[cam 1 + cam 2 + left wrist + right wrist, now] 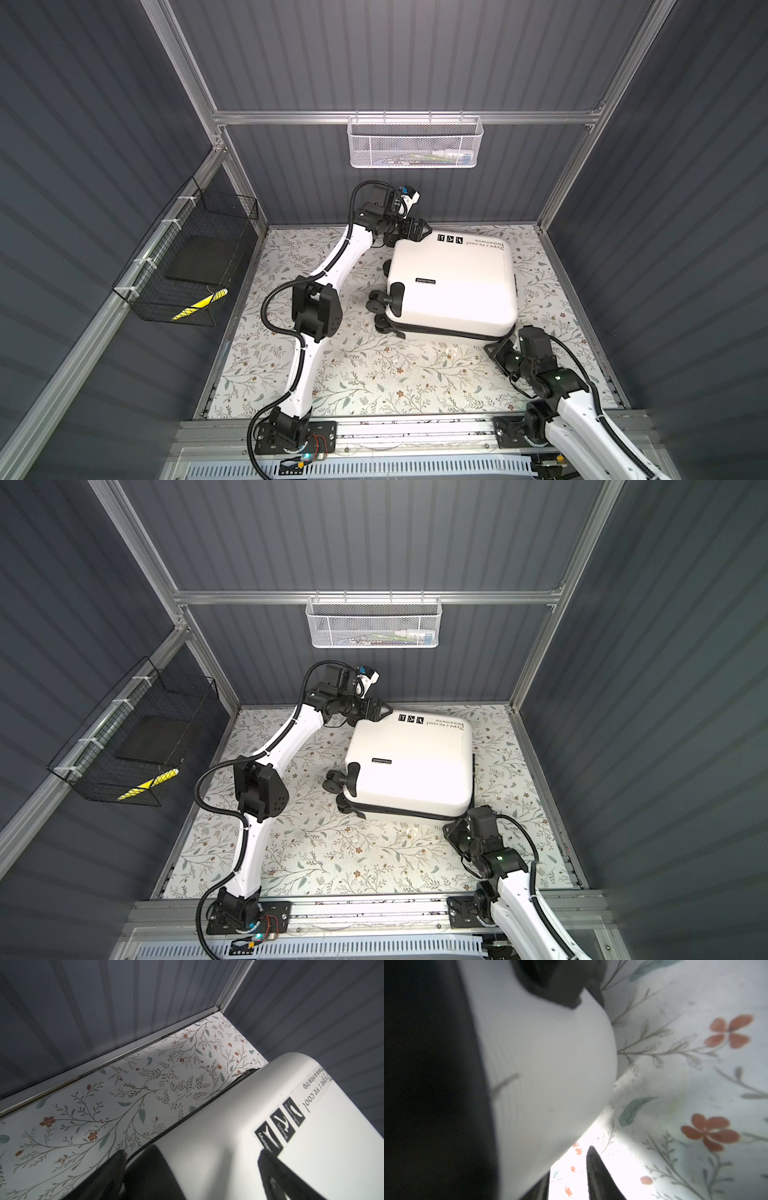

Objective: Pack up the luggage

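Both top views: 1 luggage (pixel 453 286), closed, flat on floral bench (pixel 374 374), back-right. 2 hands: left hand (pixel 424 230) spread wide astride its far-left corner, prob. steadying; right hand (pixel 496 347) at near-right corner by zip seam, prob. to open it. Also 1 white mesh basket (pixel 413 143), 1 black wire basket (pixel 187 266). Left wrist: corner sits between released fingers (pixel 280 1178); 3 logo squares (pixel 280 1124). Right wrist: fingers (pixel 598 1178) narrowly apart, nothing seen between.

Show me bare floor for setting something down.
Free: the floral mat between the suitcase and the base rail; also the strip along the back wall. Crowded: around its wheels, the left end effector and the right end effector.
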`<state>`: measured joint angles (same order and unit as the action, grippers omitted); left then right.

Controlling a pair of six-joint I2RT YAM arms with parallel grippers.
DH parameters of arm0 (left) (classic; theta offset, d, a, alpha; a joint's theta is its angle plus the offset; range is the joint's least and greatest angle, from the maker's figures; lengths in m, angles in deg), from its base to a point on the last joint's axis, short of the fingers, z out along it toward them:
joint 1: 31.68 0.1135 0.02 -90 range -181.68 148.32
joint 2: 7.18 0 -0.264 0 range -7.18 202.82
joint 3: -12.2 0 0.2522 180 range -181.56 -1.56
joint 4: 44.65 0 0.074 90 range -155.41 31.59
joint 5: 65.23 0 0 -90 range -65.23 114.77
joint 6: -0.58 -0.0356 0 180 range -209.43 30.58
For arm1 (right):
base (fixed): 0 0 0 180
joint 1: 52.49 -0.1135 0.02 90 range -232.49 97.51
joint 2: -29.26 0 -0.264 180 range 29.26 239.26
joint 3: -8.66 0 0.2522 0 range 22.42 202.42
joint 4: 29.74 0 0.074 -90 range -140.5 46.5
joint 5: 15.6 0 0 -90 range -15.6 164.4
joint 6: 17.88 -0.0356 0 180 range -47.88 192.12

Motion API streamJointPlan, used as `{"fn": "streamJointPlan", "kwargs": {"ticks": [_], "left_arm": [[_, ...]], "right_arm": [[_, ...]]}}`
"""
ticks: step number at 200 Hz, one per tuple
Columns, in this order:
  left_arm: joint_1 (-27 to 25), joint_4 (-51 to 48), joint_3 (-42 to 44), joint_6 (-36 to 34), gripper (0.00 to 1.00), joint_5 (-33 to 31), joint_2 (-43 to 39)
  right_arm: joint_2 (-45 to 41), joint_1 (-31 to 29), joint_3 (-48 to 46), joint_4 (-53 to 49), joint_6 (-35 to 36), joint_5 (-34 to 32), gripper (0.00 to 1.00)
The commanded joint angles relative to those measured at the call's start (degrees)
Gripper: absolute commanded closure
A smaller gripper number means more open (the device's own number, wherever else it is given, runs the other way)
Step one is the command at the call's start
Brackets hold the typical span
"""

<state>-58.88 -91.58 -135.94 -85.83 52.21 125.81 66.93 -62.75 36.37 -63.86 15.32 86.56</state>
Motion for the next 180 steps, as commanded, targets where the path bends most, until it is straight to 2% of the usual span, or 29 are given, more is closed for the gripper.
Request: {"fn": "streamJointPlan", "kwargs": {"ticks": [1,54,58,128,155,180], "left_arm": [[-0.1,-1.4,2.7,-0.4,0.0,5.2,-1.8],[-0.1,-0.5,13.5,-1.7,0.0,9.0,-9.7],[-0.1,0.0,15.0,-1.6,0.0,9.3,-10.5],[-0.1,9.9,42.0,2.1,0.0,12.5,-28.0],[-0.2,14.6,51.6,5.7,0.0,13.2,-35.7],[-0.2,16.1,58.4,7.9,0.0,11.0,-42.1]], "right_arm": [[4.3,2.5,6.0,7.3,4.8,1.9,0.69],[18.0,5.6,14.8,12.5,10.4,6.5,0.69],[19.2,5.6,15.5,12.8,10.9,8.9,0.69],[38.7,5.0,28.5,17.3,18.9,23.6,0.68],[43.8,2.0,34.0,17.3,19.4,24.5,0.68],[46.8,-1.2,38.9,15.1,20.1,23.9,0.66]]}}
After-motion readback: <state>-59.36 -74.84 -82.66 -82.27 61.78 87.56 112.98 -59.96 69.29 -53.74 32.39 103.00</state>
